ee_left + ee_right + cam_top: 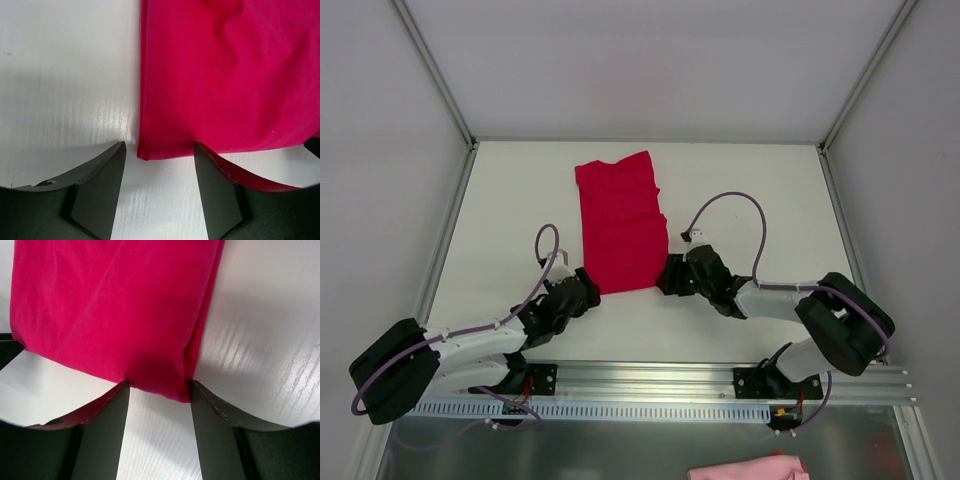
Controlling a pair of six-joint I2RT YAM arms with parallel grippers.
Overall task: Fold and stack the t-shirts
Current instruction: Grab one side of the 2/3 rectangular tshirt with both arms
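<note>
At the middle of the white counter [770,190] lies 1 crimson-red cloth t-shirt [620,225], folded into a long strip. The left arm [470,345] has its jaws part-open astride the near left corner; the right arm [770,298], jaws likewise part-open, straddles the near right corner.

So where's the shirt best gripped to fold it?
Probably its two near corners, from the near side: the shirt is a flat strip running near to far, one corner before the left end effector, one before the right end effector.
</note>
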